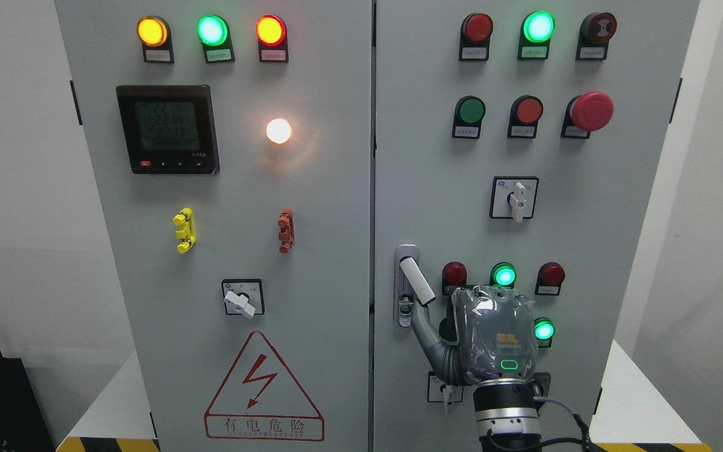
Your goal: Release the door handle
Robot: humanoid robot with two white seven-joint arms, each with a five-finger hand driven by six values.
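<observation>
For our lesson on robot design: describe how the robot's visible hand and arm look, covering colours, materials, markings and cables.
Only the right hand shows. Its back is a grey shell under a clear, glossy plastic cover, with a small orange marking and a glowing green oval light. The thumb is grey and segmented. The wrist is a black and silver cylinder, with a black cable looping from it. The left arm is out of view.

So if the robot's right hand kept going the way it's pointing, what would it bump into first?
Probably the cabinet door itself. The right hand points at the panel, around the green light and red lights, thumb near the door handle. Depth is hard to judge.
</observation>
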